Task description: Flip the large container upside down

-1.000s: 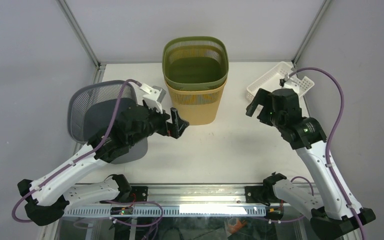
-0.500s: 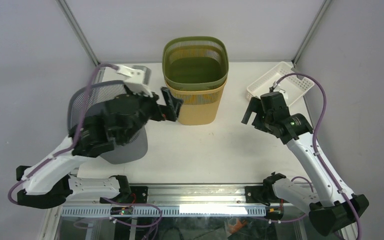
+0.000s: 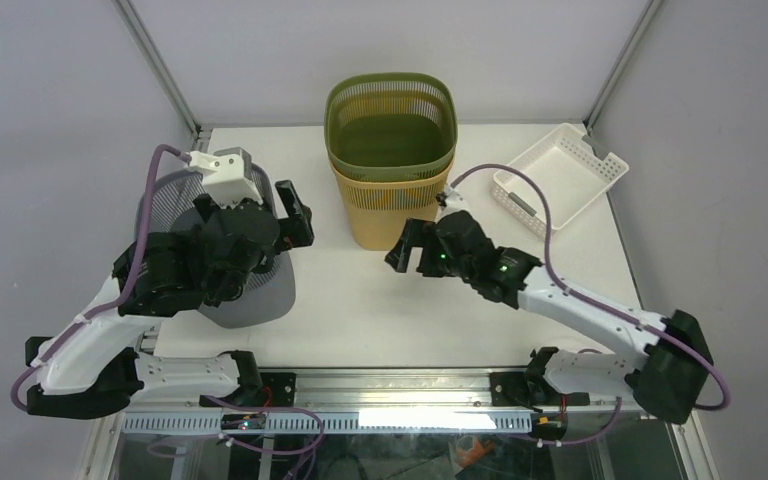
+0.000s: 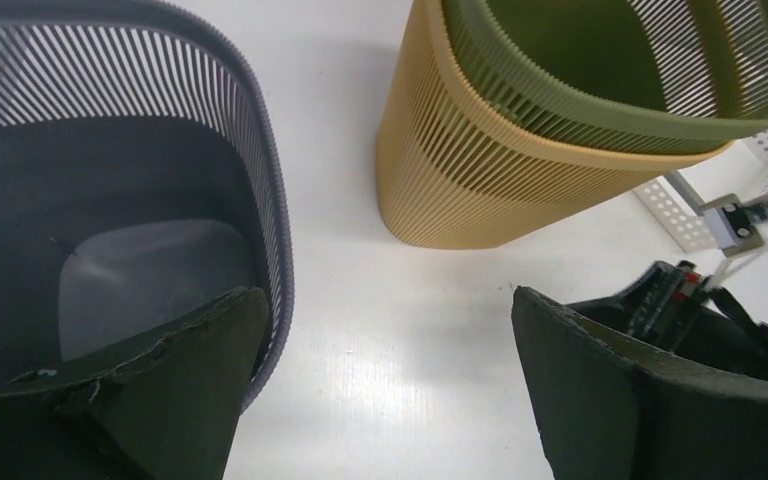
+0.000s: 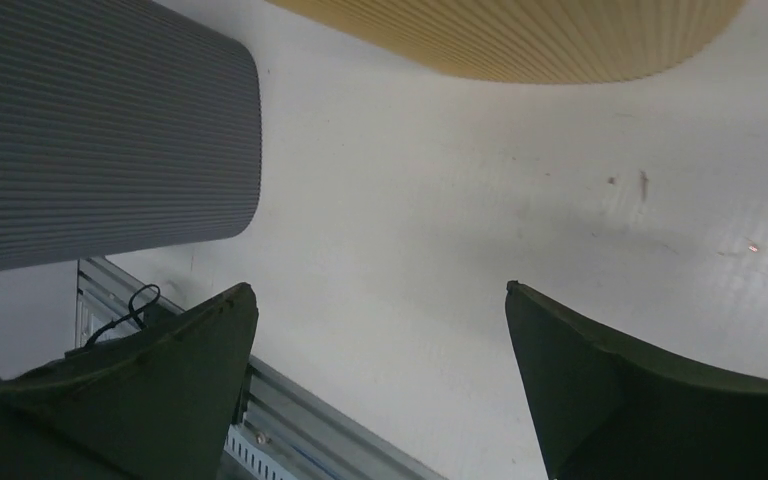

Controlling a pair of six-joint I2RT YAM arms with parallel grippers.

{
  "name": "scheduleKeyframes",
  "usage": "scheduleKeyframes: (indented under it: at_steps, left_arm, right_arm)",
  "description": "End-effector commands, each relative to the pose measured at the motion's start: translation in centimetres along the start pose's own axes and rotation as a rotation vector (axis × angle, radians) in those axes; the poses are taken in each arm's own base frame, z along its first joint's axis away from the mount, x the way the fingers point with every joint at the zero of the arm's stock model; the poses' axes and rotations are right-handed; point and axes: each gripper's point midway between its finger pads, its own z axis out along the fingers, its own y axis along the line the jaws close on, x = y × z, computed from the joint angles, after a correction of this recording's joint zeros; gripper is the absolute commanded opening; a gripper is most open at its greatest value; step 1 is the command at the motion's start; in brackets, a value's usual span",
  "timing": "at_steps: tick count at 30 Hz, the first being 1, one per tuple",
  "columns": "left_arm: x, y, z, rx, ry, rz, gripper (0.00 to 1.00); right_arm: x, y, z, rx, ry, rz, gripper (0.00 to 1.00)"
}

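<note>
Not yet flipped: large grey container (image 3: 260, 298) upright at the left of the desk (image 3: 410, 320), left pincer (image 3: 295, 213) spread empty over its rim, right pincer (image 3: 407, 250) spread empty near the yellow basket (image 3: 395, 220); grasp and overturn both outstanding.

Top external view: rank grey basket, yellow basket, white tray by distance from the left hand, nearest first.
1. grey basket: on the left, directly beside and below the left hand, at its rim.
2. yellow basket: centre, just right of the hand across a strip of table.
3. white tray: far right corner, beyond the yellow basket.
</note>
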Motion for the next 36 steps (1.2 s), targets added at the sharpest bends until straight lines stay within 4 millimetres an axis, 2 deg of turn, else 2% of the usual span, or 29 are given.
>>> scheduleKeyframes:
  at_steps: [1, 6, 7, 13, 16, 18, 20, 22, 25, 28, 29, 31, 32, 36]
  left_arm:
    - [0.2, 1.6, -0.7, -0.004, -0.006, -0.082, 0.99]
    - [1.5, 1.9, -0.5, -0.022, 0.039, -0.043, 0.99]
    - [1.9, 1.9, -0.4, -0.029, 0.051, -0.028, 0.99]
    - [4.2, 1.8, 0.3, -0.07, 0.138, 0.072, 0.99]
    - [4.3, 2.1, 0.2, -0.074, 0.133, 0.042, 0.99]
    - [4.4, 2.7, 0.2, -0.086, 0.122, 0.026, 0.99]
    - [4.7, 3.1, 0.4, -0.102, 0.119, 0.03, 0.99]
    - [4.9, 3.7, 0.7, -0.134, 0.102, -0.015, 0.99]
    - [5.5, 4.6, 1.2, -0.184, 0.071, -0.072, 0.99]
    - [6.1, 5.0, 2.1, -0.235, 0.063, -0.049, 0.99]
    - [6.1, 5.0, 2.4, -0.249, 0.059, -0.037, 0.99]
    - [6.0, 4.8, 3.0, -0.276, 0.051, -0.019, 0.98]
    - [5.9, 4.7, 3.4, -0.289, 0.048, -0.01, 0.97]
    - [6.7, 5.3, 5.6, -0.353, 0.089, 0.089, 0.82]
  right_arm:
    - [-4.7, 5.8, 3.3, -0.223, -0.228, 0.147, 1.0]
    - [-7.8, 8.1, 6.6, -0.208, -0.242, 0.158, 1.0]
    - [-8.6, 7.9, 7.8, -0.194, -0.25, 0.165, 1.0]
    - [-15.8, 6.0, 11.7, -0.14, -0.359, 0.226, 1.0]
    - [-17.9, 5.3, 13.3, -0.114, -0.378, 0.241, 1.0]
    - [-18.2, 5.2, 13.8, -0.089, -0.375, 0.224, 0.99]
    - [-17.4, 5.5, 13.7, -0.104, -0.339, 0.204, 0.99]
    - [-15.8, 5.4, 13.1, -0.118, -0.294, 0.185, 0.99]
    - [-12.9, 4.6, 10.5, -0.13, -0.254, 0.152, 0.99]
    - [-9.6, 2.8, 7.1, -0.094, -0.229, 0.113, 1.0]
    - [-9.0, 2.3, 5.4, -0.086, -0.23, 0.111, 1.0]
    - [-6.9, 0.4, 3.2, -0.046, -0.207, 0.121, 1.0]
    - [-5.5, -1.0, 2.5, -0.013, -0.189, 0.132, 0.99]
    - [-3.2, -4.3, -1.6, 0.054, -0.205, 0.185, 1.0]
